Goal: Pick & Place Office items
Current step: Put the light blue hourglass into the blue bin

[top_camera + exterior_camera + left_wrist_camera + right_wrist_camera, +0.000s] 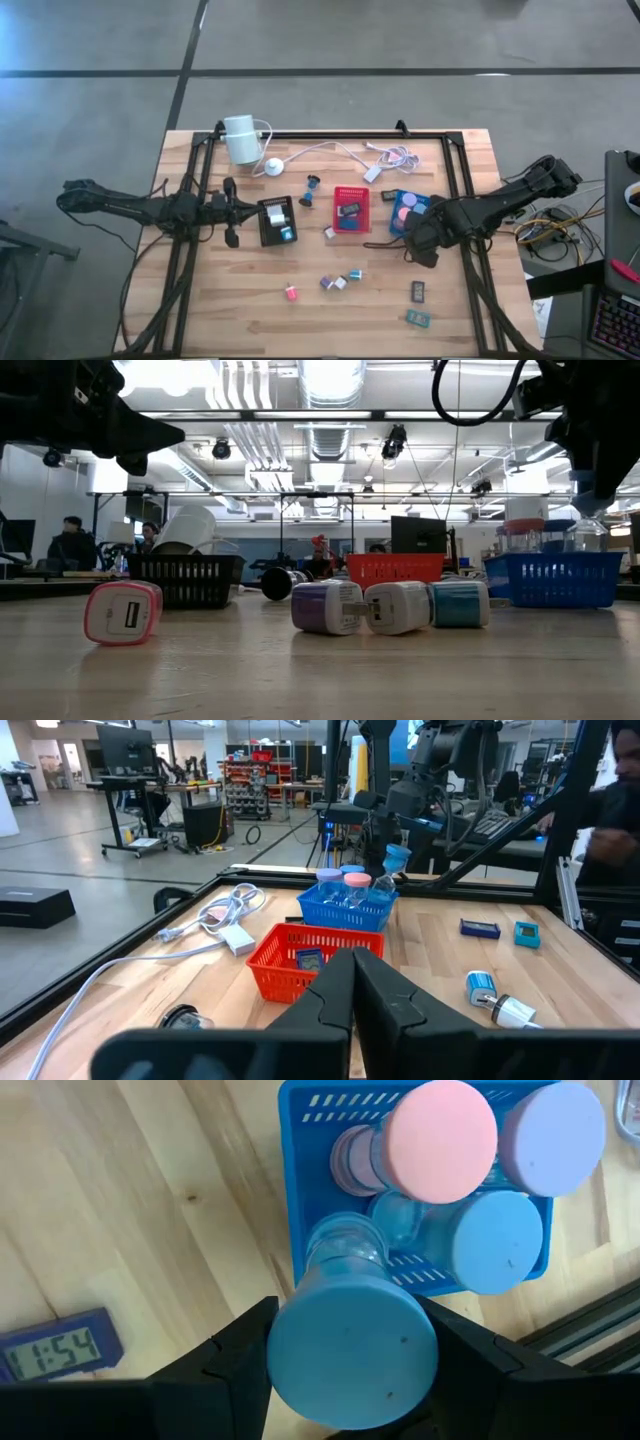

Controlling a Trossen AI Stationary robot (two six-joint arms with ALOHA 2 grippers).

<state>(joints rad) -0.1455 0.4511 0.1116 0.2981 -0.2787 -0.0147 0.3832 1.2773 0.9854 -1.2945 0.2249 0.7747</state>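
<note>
Right jaws [350,1355] grip a blue-capped bottle [352,1350] over the blue tray [290,1200]; left jaws [352,995] closed, empty.

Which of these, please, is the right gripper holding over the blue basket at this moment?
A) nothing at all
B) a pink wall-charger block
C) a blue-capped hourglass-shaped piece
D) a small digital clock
C: in the right wrist view the right gripper has its fingers on either side of a blue-capped hourglass-shaped piece above the blue basket, where pink, purple and blue caps already sit.
</note>
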